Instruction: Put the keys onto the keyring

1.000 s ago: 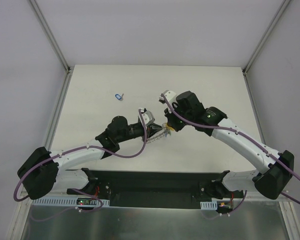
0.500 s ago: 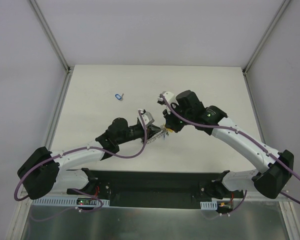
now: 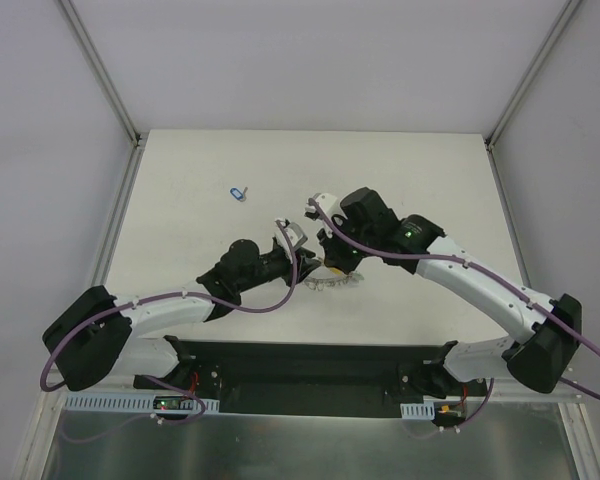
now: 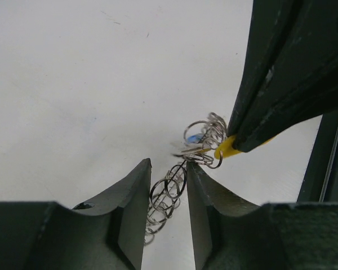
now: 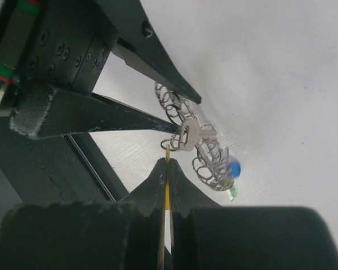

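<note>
Left gripper (image 4: 168, 167): jaws partly apart, straddling the coiled grey metal keyring (image 4: 168, 194); grip unclear.
Right gripper (image 5: 167, 164): clamped on the small yellow-headed metal key (image 4: 226, 148).
Keyring place: top-view centre, running lower-left to upper-right in the left-wrist view.
Relation: the key sits at the coil's upper-right end.

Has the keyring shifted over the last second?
Yes. The keyring has moved in the air toward the robot and slightly to the right in the overhead view. It is now farther from the loose blue key, which has stayed put.
</note>
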`<state>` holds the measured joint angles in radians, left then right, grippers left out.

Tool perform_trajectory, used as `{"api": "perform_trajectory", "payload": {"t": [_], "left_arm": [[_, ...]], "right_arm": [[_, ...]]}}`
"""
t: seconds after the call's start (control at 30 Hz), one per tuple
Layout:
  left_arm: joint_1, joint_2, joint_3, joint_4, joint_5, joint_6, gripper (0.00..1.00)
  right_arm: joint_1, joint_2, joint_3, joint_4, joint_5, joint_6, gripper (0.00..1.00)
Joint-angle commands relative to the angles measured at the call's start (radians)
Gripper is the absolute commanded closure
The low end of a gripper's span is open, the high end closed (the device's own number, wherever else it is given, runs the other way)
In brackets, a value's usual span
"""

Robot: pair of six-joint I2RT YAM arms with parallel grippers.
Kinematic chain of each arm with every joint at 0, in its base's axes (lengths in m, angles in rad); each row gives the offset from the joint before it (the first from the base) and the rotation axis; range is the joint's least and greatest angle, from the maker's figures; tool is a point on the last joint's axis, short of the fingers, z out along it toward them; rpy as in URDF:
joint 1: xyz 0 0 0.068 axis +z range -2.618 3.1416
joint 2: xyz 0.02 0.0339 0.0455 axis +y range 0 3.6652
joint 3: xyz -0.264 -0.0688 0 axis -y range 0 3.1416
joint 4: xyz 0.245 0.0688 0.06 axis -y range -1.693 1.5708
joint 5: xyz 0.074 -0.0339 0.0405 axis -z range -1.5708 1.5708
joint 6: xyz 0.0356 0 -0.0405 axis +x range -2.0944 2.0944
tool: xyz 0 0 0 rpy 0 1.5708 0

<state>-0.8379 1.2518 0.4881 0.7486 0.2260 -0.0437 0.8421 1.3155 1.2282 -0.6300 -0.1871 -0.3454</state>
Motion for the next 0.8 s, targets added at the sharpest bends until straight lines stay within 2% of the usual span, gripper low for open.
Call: {"api": "perform_trajectory", "payload": {"t": [0.0, 0.07, 0.1, 0.23, 0.33, 0.53, 0.77], "left_arm": [[0.0, 0.009, -0.009, 0.1, -0.036, -0.027, 0.66], [0.0, 0.011, -0.006, 0.103, -0.021, -0.027, 0.6], [0.0, 0.012, -0.008, 0.104, -0.007, -0.025, 0.53], [0.0, 0.008, -0.022, 0.112, 0.044, -0.015, 0.43], [0.002, -0.012, -0.046, 0.112, 0.049, -0.007, 0.37], [0.002, -0.116, -0.134, 0.08, -0.039, 0.013, 0.31], [0.0, -0.163, -0.19, 0.047, -0.047, -0.014, 0.33]], "right_arm": [[0.028, 0.028, 0.059, 0.004, 0.017, 0.042, 0.99], [0.031, 0.037, 0.063, 0.004, 0.044, 0.065, 0.99], [0.031, 0.04, 0.065, 0.004, 0.057, 0.071, 0.99], [0.028, 0.048, 0.065, 0.01, 0.159, 0.114, 0.99], [0.014, 0.06, 0.059, 0.009, 0.181, 0.14, 0.99], [0.0, 0.103, 0.034, 0.023, 0.175, 0.16, 0.99], [0.002, 0.166, 0.05, 0.059, 0.135, 0.212, 0.99]]}}
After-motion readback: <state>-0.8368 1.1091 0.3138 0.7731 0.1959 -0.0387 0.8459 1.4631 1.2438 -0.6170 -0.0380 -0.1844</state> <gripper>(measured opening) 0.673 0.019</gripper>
